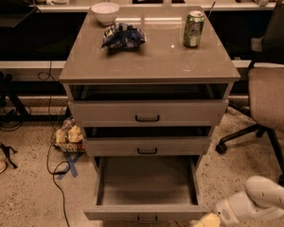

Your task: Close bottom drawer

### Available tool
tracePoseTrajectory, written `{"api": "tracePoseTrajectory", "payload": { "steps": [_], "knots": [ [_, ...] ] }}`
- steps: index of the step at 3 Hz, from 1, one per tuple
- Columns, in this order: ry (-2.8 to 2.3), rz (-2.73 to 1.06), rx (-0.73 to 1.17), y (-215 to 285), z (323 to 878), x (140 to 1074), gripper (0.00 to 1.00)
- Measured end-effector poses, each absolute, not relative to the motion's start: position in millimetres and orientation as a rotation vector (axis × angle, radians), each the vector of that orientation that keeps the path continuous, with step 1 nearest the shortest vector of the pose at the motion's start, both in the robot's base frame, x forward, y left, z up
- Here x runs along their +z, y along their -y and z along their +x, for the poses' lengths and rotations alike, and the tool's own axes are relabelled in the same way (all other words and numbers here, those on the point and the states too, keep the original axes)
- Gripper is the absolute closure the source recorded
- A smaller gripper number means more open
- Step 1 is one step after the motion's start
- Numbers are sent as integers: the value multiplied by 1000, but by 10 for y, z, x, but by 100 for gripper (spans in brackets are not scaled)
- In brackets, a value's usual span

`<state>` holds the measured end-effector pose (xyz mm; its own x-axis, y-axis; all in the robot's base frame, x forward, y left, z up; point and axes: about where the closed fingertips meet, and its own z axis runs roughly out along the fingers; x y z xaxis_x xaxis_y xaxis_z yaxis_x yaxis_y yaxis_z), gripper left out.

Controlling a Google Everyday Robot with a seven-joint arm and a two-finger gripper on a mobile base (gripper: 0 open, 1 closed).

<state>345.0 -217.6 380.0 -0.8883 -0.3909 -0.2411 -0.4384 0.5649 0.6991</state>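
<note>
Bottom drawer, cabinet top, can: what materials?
Bottom drawer: matte grey-beige, uniform flat panels, likely painted metal or laminate; cannot tell which. Cabinet top: same colour, semi-gloss, it reflects light. Can: probably aluminium, glossy green print, bright rim. Pincer, bottom right of view beside the drawer front: pale yellowish, plastic-looking.

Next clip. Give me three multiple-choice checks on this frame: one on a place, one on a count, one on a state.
1. Where is the claw? A) above the cabinet top B) low, by the bottom drawer, at its front right corner C) out of view
2. How many things sit on the cabinet top? A) one B) three C) five
3. The bottom drawer is: A) pulled far out, tray bare B) shut flush C) missing
Answers: 1 B, it shows at the picture's lower right edge; 2 B, bowl, snack bag, can; 3 A, its tray floor shows in full.
</note>
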Motion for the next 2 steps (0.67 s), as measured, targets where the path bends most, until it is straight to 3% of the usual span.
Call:
{"api": "tracePoseTrajectory", "payload": {
  "steps": [1,2],
  "knots": [
    [-2705,-637,1361,2114,3438,3164,16],
    [-2718,-562,1452,2013,3342,2522,39]
  ]
}}
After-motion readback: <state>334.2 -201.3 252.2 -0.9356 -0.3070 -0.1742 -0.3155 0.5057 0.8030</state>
